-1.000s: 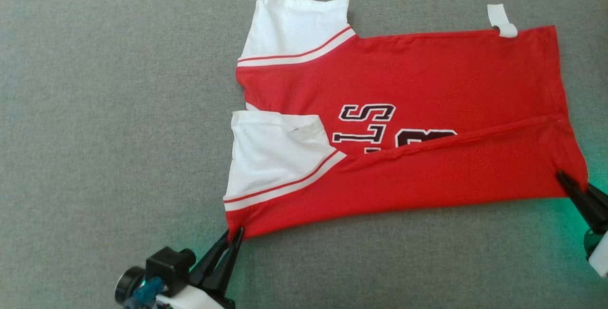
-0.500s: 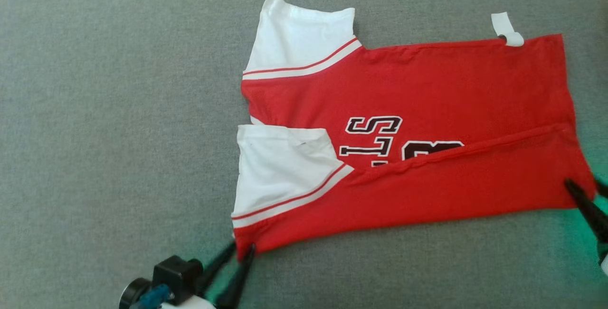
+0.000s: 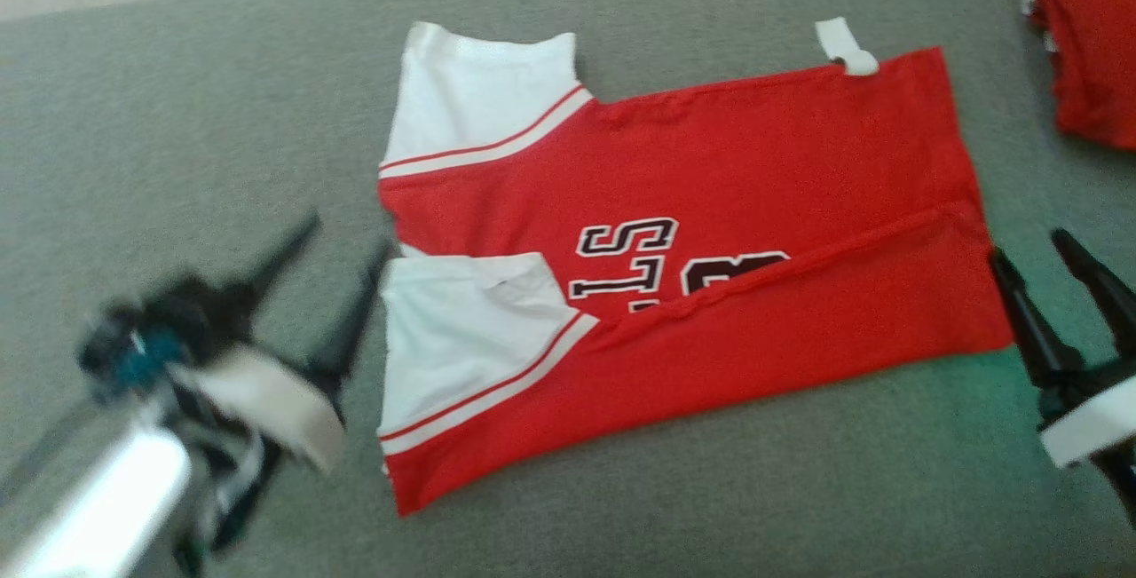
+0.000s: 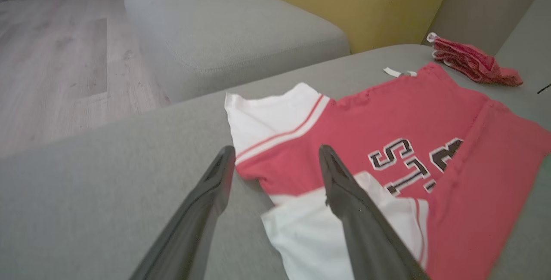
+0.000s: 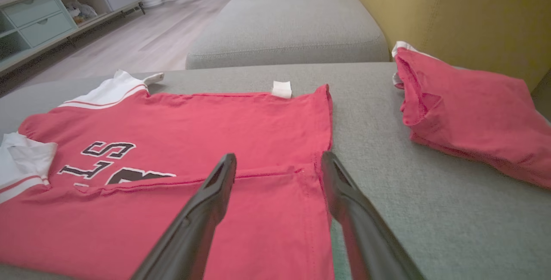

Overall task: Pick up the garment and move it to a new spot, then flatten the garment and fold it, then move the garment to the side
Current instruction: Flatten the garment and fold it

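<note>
The garment is a red shirt with white sleeves and dark lettering, lying flat on the grey cushion with its near long edge folded over the middle. It also shows in the left wrist view and the right wrist view. My left gripper is open, lifted off the fabric just left of the sleeves, blurred by motion. My right gripper is open beside the shirt's hem at the right. In the wrist views the left gripper and right gripper hold nothing between their fingers.
A second red garment lies folded at the far right of the cushion, also seen as a red garment near the yellow backrest. Another grey cushion and wooden floor lie beyond.
Both grippers have opened and let go of the shirt's near corners. The left one has risen and swung left. The head camera has shifted, bringing the second garment into view.
</note>
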{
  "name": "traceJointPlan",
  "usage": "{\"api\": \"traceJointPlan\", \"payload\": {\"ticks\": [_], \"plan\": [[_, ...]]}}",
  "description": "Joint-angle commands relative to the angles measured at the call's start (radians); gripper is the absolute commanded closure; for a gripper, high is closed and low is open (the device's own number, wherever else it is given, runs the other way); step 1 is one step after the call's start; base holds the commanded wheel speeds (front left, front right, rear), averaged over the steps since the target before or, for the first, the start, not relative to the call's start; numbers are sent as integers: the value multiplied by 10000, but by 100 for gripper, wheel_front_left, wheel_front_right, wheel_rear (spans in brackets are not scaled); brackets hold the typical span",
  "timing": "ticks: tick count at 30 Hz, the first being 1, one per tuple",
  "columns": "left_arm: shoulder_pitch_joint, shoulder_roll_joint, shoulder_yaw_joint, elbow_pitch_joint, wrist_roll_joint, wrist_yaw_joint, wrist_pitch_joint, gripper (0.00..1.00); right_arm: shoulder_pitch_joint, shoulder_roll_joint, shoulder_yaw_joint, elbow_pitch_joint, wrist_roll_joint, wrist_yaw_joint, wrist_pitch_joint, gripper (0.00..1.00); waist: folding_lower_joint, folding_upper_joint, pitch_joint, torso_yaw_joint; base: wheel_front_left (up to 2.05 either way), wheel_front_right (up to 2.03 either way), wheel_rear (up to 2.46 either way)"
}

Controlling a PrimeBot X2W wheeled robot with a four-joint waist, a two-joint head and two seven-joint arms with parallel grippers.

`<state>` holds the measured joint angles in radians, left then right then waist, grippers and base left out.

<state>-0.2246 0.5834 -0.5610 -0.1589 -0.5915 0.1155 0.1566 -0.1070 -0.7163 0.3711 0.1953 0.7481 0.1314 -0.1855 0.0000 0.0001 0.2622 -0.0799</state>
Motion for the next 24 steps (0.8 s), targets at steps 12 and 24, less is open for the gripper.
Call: {"api": "traceJointPlan", "payload": {"ticks": [12,24], "plan": [[-6594,785,558,3261,-1620,-2113,4504,0,-1209,738,105,-875,-989,-7,151,0,0,-1,1663,-1560,0,0,0],[-9003,915,-137,5477,-2170,-2407,7002,0,-1980,1194,552,-428,-991,-7,-126,0,0,-1,2753,-2315,0,0,0]]}}
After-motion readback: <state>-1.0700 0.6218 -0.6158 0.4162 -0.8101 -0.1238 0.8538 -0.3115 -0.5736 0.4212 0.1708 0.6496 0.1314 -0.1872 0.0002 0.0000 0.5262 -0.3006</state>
